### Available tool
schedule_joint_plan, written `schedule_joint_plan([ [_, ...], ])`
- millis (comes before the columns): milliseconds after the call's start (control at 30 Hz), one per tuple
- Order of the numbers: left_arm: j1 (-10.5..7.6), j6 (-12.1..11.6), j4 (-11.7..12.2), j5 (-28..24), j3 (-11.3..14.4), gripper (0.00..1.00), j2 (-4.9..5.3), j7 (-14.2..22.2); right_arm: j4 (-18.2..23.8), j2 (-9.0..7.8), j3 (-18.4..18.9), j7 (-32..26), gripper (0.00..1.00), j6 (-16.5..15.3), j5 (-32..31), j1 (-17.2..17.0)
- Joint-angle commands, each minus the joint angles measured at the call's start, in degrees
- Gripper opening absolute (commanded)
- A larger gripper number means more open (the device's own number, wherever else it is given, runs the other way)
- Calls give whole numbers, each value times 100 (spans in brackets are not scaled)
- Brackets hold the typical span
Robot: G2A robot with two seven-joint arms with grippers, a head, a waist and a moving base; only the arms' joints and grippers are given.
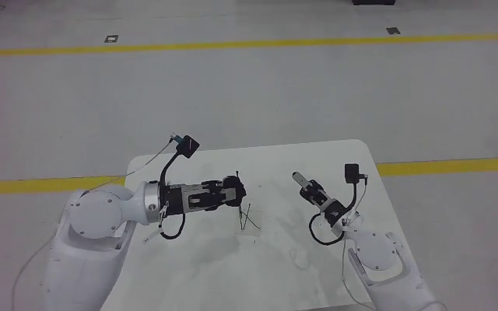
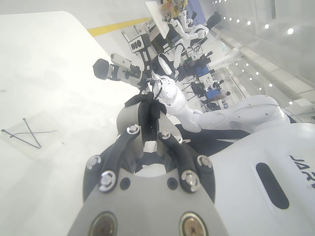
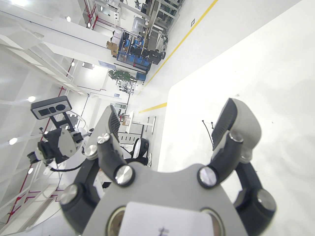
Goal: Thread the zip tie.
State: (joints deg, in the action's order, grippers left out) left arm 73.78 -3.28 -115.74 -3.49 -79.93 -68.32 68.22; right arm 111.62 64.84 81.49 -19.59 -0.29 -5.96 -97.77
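Note:
Thin black zip ties [image 1: 248, 218] lie crossed on a clear plastic sheet near the middle of the white table [image 1: 334, 159]. The left wrist view shows the zip ties [image 2: 25, 133] flat and loose, off to one side of my left gripper [image 2: 147, 114]. That gripper's black padded fingers are pressed together, shut, with a tie held between them. It hovers just left of the ties, as the top view shows the left gripper [image 1: 234, 190]. My right gripper [image 3: 171, 109] is open and empty, its fingers spread wide. The zip ties [image 3: 207, 126] lie beyond it. In the top view the right gripper [image 1: 299, 180] sits right of the ties.
The table's rounded far corner [image 3: 172, 88] and far edge lie close behind the work area. Bare white tabletop surrounds the ties. Floor with a yellow line [image 1: 233, 45] lies beyond.

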Motion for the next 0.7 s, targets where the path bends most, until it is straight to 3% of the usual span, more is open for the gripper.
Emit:
schedule_joint_plan([
  [0, -2, 0, -2, 6, 1, 0, -1, -3, 0, 0, 0, 0, 100, 0, 0, 0],
  [533, -2, 0, -2, 6, 1, 0, -1, -3, -3, -1, 7, 2, 100, -17, -34, 14],
  [667, -2, 0, -2, 6, 1, 0, -1, -3, -467, -50, 100, -702, 100, -343, -287, 532],
])
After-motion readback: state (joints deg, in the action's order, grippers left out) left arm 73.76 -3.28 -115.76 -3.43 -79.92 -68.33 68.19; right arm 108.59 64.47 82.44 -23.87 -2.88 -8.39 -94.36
